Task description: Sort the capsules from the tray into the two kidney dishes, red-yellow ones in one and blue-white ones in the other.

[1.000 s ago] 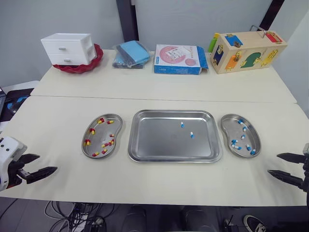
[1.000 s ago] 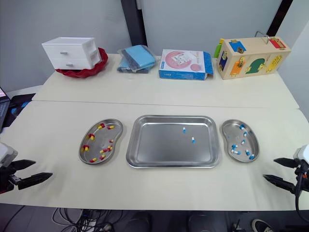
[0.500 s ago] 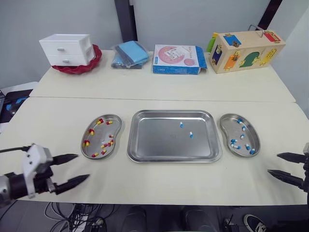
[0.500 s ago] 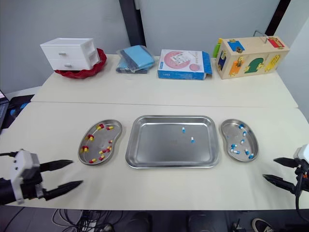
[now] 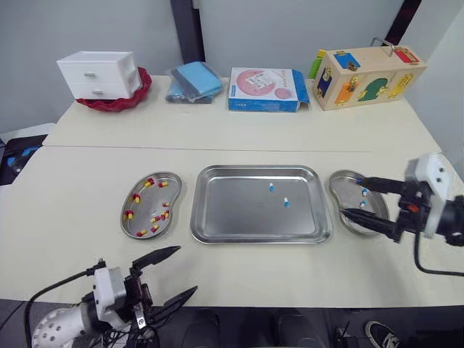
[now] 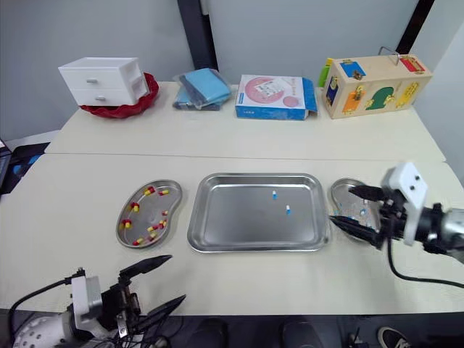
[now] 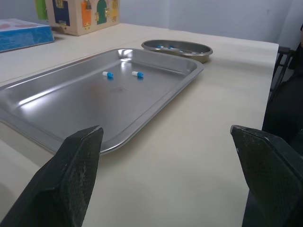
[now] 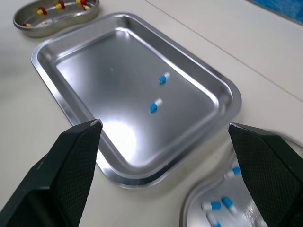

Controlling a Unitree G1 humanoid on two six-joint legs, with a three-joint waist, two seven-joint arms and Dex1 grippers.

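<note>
In the tray (image 5: 232, 214), two blue-white capsules (image 5: 286, 202). Over the right kidney dish (image 5: 335, 190), right gripper (image 5: 351, 196), fingers spread wide, empty. Near the table's front edge, left gripper (image 5: 187, 269), likewise.

Head views look down; wrist views share tray (image 7: 90, 111).

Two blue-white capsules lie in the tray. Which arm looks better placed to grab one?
Likely right: the right gripper, open, hovers over the right dish beside the tray, near the capsules. The left gripper hangs at the table's near edge.
</note>
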